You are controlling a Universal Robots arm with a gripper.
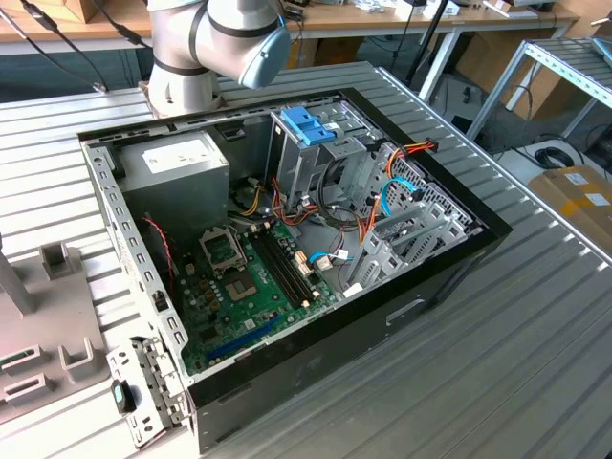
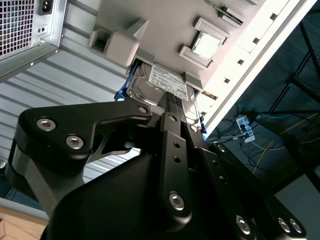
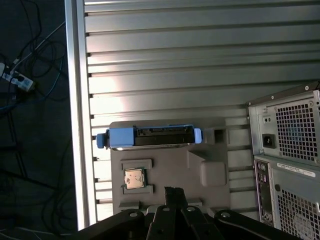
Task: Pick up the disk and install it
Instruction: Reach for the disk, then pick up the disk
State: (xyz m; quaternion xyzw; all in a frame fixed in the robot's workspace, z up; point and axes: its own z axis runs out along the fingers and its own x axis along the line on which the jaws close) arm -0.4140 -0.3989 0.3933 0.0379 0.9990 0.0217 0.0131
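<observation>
Pincer (image 3: 173,194) hangs over the grey holder (image 3: 165,167) on the worktop (image 3: 200,60); whether it is open or closed cannot be told. Disk (image 3: 150,137) stands on edge in a slot at the holder's rim, near a chip (image 3: 134,178) set in the holder.

The hand (image 2: 181,116) covers part of the disk (image 2: 160,82); the edge crops the arm (image 1: 212,38).

**Workshop setting around the table**

The work surface is a ribbed aluminium table (image 1: 478,363), its slats catching the light. Behind it stands a wooden workbench (image 1: 363,21). At the exterior view's right are a metal rack (image 1: 564,62) and a cardboard box (image 1: 574,196). In the first wrist view, loose cables (image 3: 42,57) and what appears to be a power strip (image 3: 15,80) lie on the dark floor (image 3: 40,210).
</observation>
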